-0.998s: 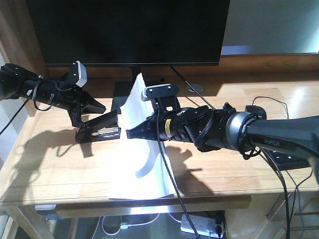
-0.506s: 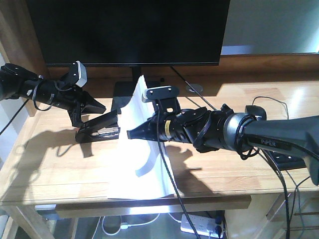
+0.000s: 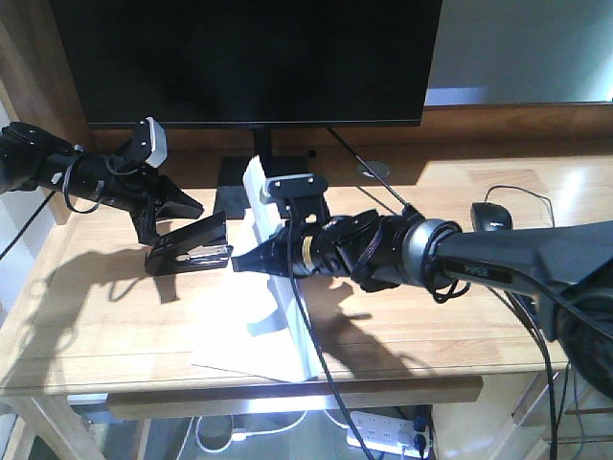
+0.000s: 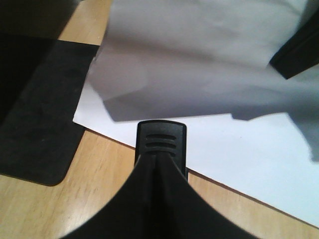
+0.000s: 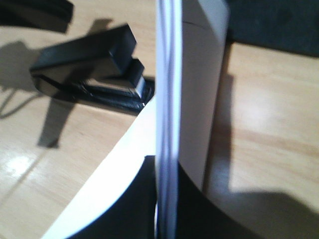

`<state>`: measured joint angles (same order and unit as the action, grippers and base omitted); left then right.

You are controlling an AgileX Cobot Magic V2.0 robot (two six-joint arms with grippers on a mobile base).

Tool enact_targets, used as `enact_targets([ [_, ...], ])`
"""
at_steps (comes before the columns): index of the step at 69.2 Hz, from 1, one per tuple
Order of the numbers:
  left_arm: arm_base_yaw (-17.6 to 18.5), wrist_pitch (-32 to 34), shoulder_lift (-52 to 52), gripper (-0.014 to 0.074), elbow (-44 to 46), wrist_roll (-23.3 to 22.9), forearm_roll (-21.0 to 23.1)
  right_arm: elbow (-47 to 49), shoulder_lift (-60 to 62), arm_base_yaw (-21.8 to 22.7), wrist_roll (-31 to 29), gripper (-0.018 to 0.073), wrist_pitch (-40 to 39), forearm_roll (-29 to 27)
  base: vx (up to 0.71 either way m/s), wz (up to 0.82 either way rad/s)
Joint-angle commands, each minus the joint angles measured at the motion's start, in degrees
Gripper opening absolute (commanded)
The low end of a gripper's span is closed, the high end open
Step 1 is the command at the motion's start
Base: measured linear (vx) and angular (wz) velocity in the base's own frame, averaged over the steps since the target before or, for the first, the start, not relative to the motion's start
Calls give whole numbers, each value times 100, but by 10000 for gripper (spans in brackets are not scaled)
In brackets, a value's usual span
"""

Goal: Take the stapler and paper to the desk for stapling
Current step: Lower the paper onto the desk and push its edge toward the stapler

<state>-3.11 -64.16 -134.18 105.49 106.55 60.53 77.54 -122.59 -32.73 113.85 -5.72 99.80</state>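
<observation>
While the right gripper (image 3: 247, 260) is clamped on the paper (image 3: 239, 355), holding the stack on edge with its lower part curling onto the desk (image 3: 115, 316), the stapler (image 3: 192, 251) sits just beside it, mouth gaping toward the sheets. The left gripper (image 3: 180, 204) hangs over the stapler's raised arm; can't tell if it's gripping or loose. Looks like the lining-up step to me. Next, I'd guess the paper's corner needs sliding into that mouth before anything presses down.
</observation>
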Motion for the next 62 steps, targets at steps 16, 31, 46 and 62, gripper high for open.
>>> enact_targets([
  [16, 15, -102, 359, -6, 158, -57, 348, 173, 438, 5, 3, -2, -2, 270, 0, 0],
  [31, 15, -102, 359, -6, 158, -57, 348, 173, 894, 5, -4, -2, 2, 270, 0, 0],
  [46, 15, -102, 359, -6, 158, -57, 348, 173, 1073, 5, 1, -2, -167, 254, 0, 0],
  [62, 15, -102, 359, -6, 158, -57, 348, 173, 1055, 5, 1, -2, -197, 42, 0, 0],
])
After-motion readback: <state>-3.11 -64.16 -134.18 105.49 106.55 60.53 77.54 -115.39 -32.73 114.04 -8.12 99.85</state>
